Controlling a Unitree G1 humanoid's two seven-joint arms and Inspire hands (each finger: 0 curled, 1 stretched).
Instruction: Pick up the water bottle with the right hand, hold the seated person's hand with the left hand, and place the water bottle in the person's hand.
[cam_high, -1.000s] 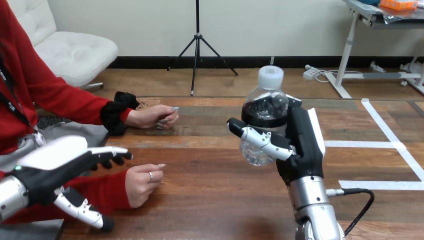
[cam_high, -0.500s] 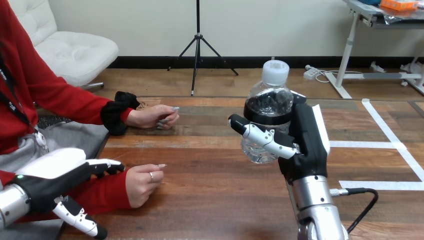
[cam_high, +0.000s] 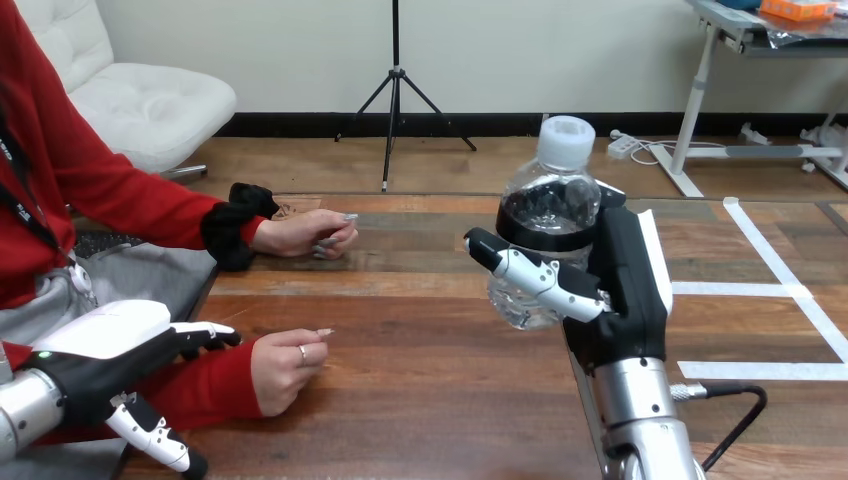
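Note:
My right hand (cam_high: 620, 290) is shut on a clear water bottle (cam_high: 548, 215) with a white cap, holding it upright above the table's middle right. My left hand (cam_high: 105, 365) hangs open at the lower left, fingers straight, just left of the person's near wrist in a red sleeve and over it; I cannot tell whether they touch. The person's near hand (cam_high: 285, 362) rests loosely curled on the table. The person's far hand (cam_high: 305, 233) lies further back on the table, also curled.
The wooden table (cam_high: 420, 390) stretches across the view, with white tape lines (cam_high: 780, 290) marked on its right part. A black cable (cam_high: 735, 410) runs from my right forearm over the table at the lower right.
My right hand has carried the bottle slightly right and up. My left hand has sunk and drawn back toward the lower left. The person's hands have stayed put.

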